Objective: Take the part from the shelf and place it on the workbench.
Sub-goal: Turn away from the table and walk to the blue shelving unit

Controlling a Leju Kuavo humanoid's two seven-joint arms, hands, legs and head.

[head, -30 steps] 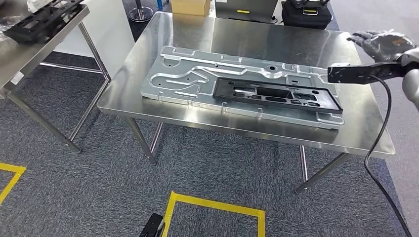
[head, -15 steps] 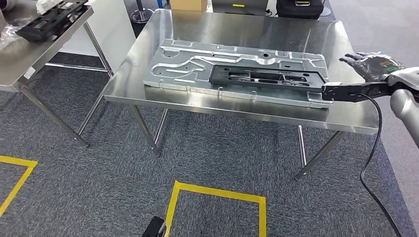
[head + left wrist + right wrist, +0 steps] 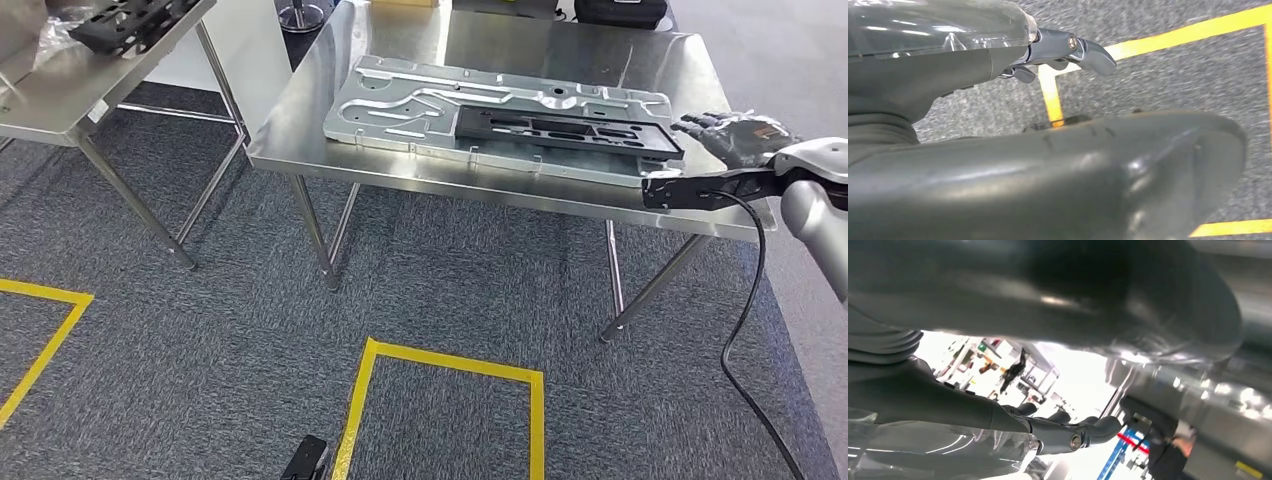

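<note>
While the long black plastic frame part lies on the embossed silver metal plate, upper centre, my right hand hovers empty, fingers spread; I should retreat clear without nudging it.

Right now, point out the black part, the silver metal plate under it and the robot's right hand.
black part (image 3: 565,131), head view, middle of its frame.
silver metal plate (image 3: 400,95), head view, bare embossed left portion.
right hand (image 3: 735,135), head view, back of the hand.

A steel table carries a grey metal plate; a black frame lies on that plate.
</note>
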